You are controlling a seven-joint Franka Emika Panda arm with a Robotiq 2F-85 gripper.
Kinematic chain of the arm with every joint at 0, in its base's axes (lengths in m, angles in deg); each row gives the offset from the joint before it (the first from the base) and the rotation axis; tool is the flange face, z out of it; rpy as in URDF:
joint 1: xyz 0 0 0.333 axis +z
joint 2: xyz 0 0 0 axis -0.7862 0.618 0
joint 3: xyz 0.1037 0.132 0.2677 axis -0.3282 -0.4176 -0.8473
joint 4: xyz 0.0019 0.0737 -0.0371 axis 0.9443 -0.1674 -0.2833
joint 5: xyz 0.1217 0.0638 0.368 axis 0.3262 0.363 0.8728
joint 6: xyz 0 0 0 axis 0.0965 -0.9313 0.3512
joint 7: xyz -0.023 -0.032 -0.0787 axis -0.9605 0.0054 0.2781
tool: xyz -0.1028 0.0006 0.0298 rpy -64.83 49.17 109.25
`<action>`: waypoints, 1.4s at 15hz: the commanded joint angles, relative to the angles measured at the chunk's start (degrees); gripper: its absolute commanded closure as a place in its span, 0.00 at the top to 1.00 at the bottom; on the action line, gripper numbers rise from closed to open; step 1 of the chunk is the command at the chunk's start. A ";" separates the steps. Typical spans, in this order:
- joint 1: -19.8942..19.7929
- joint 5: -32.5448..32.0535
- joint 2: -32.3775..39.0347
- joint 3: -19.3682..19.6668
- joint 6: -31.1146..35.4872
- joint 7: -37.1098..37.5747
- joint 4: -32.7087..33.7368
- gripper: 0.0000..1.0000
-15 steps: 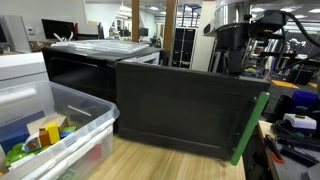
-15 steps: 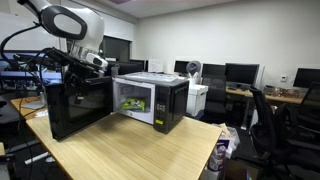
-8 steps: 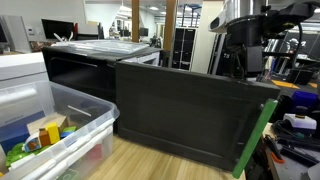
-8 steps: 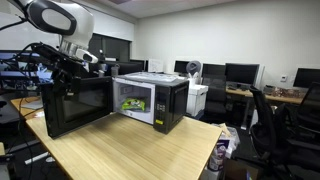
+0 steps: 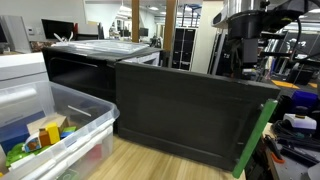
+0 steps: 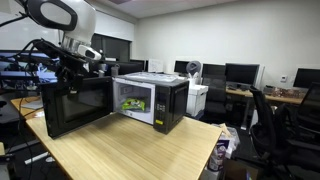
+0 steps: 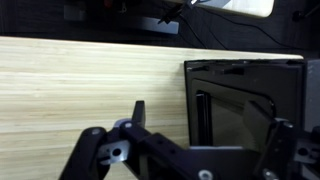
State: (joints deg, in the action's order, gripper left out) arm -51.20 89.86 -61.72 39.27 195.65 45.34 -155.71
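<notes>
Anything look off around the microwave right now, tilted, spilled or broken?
Nothing stands out. The microwave sits square on the table, with its door swung wide open. The gripper is open by the door's top edge. No spill or damage shows on the wood.

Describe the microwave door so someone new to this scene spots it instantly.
Find the wooden table with the black microwave standing on it. The door is the wide panel swung open from the oven's side, just below the gripper. Unlike the lit cavity beside it, it is a flat, dark, glossy slab standing on edge.
</notes>
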 commanded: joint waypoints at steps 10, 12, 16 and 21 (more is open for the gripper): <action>-4.40 4.37 11.54 0.58 12.15 14.95 4.66 1.00; -4.09 6.51 12.37 -0.16 14.98 18.13 4.48 1.00; -3.55 10.30 14.06 -1.62 21.87 22.70 4.07 1.00; -3.04 13.64 16.97 -2.69 29.86 25.29 3.82 1.00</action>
State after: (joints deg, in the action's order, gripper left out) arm -54.54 101.09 -46.25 37.35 221.68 68.81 -151.41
